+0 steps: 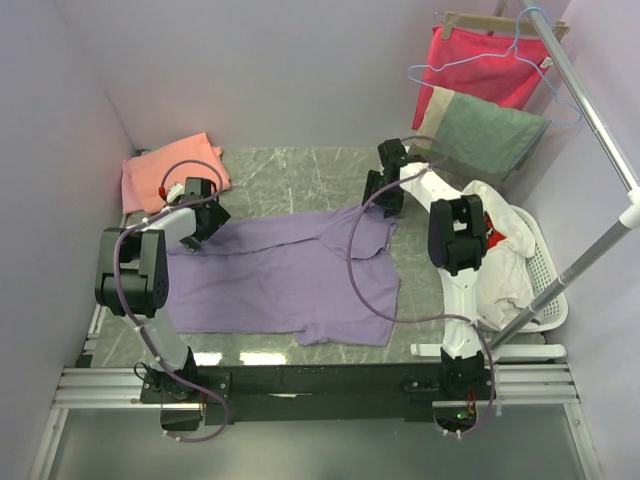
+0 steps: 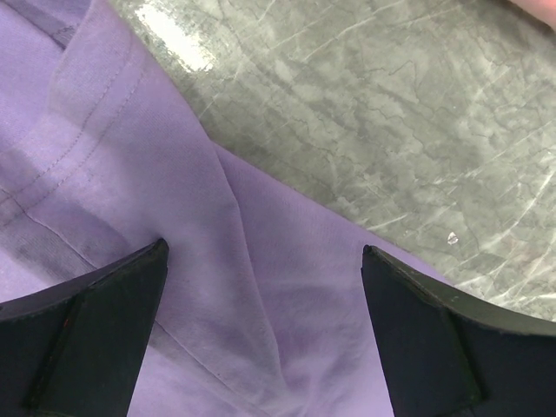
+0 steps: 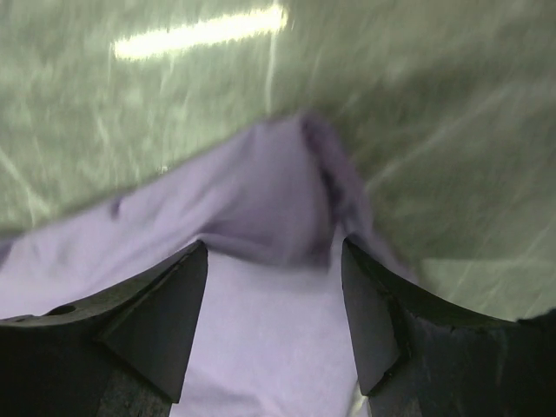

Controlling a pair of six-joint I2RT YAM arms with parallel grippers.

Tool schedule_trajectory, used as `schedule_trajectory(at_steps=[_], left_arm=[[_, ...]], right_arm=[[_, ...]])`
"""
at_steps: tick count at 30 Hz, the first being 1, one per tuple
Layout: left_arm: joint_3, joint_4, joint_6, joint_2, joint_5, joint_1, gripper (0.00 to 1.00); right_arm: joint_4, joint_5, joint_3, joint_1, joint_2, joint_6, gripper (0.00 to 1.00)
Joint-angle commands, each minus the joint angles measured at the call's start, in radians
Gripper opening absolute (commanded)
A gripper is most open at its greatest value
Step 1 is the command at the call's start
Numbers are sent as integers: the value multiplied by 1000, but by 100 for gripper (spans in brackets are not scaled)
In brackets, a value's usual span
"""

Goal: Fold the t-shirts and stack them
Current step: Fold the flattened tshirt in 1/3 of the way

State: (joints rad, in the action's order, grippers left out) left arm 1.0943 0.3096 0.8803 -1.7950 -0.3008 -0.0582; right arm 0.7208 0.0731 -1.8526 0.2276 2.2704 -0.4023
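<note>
Grey veined marble table (image 1: 300,170), glossy. Soft purple t-shirt (image 1: 270,285) lies spread and creased at centre; pink t-shirt (image 1: 165,170) lies folded at far-left corner. Left gripper (image 2: 265,261) spread wide above the purple seamed edge; right gripper (image 3: 274,252) spread, straddling a raised purple fold

back strip: bare surface (image 1: 300,170) beyond the purple t-shirt (image 1: 270,285), open between left gripper (image 1: 203,225) and right gripper (image 1: 385,200)
left rear corner: salmon t-shirt (image 1: 165,178) folded there, just beyond the left gripper
right edge: laundry basket (image 1: 545,290) just beside the surface, slanted rail (image 1: 590,110) crossing above it
right rear: towel (image 1: 480,130) and red cloth (image 1: 480,60) hang off the rail, near the right gripper
front: narrow bare strip past the purple hem
</note>
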Motion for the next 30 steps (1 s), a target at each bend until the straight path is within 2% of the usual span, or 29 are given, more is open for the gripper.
schedule_trajectory(at_steps=[1,9,12,17,21,24,30], left_arm=[[12,29,-1,20,65,4,99],[87,13,-29,22,123,3,99],[98,16,-40,46,95,0,100],[41,-21,-70,196,19,-3,100],[-49,-99,-84,369,17,-6,100],[-102,-144,-95,433,46,-6,99],[-83,-93,-95,430,69,-6,99]], right_arm=[[129,-72,-141,-27,83,22,70],[167,-79,-284,-89,152,19,71],[163,-76,-290,-90,147,40,70],[-55,-15,-51,-76,-56,62,70],[-196,109,82,-42,-192,75,72],[-187,154,108,-2,-224,72,73],[-117,153,76,79,-158,51,72]])
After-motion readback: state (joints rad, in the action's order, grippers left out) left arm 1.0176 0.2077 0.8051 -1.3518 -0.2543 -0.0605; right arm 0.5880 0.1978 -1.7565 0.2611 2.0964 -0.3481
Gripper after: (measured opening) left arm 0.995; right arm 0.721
